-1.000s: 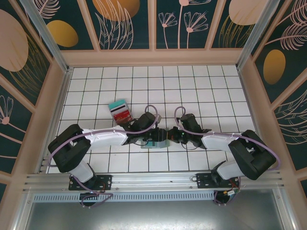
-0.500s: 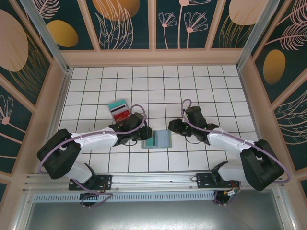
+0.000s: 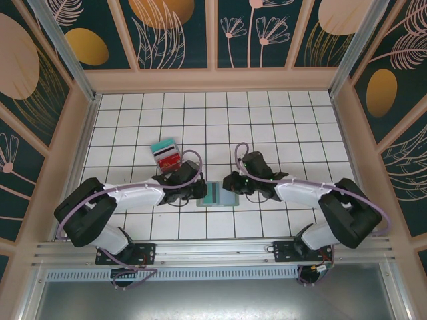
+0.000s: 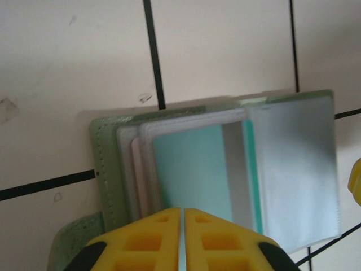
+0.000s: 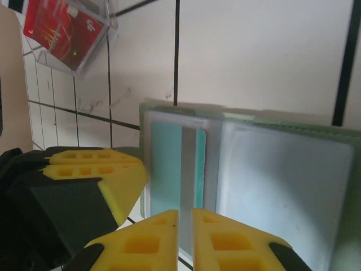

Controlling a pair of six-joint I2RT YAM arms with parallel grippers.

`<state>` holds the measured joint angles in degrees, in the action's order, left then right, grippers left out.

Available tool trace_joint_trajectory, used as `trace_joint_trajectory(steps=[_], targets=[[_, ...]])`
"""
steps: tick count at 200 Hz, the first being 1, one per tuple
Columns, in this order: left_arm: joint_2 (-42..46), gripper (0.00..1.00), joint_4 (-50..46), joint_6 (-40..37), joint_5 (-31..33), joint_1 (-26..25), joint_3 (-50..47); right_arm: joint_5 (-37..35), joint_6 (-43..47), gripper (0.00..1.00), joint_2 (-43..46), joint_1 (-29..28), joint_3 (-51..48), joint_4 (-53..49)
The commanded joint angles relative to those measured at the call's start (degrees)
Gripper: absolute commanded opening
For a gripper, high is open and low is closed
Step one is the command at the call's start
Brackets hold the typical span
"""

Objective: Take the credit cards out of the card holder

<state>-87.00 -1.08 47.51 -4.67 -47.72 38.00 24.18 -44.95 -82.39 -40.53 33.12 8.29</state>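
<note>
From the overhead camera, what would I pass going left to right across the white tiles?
Left arm's elbow → teal and red cards → left gripper → card holder → right arm's elbow.

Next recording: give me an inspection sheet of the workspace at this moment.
Surface: white tiled table, black grid lines.
Job's things: grey-green soft bifold card holder lies open; teal plastic card in its slot; red plastic card and second teal card lie apart, farther back on the left.
Clutter: nothing seen.
Grippers: left gripper and right gripper at the holder, yellow fingers nearly shut.
Cables: lilac cables loop along both arms.
Surroundings: floral-panelled walls.
</note>
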Motion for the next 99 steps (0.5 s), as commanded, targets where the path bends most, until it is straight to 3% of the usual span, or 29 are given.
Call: trace_joint_trajectory(steps=[1, 99], targets=[[-0.98, 0.11, 0.48, -0.92, -0.66, 0.18, -0.57, 2.21, -1.73, 0.14, -2.09, -1.07, 1.22, 4.25], [-1.68, 0.07, -0.5, -0.31, -0.26, 0.19, -1.57, 5.37, -2.33, 0.18, -8.54, -1.64, 1.58, 6.99]])
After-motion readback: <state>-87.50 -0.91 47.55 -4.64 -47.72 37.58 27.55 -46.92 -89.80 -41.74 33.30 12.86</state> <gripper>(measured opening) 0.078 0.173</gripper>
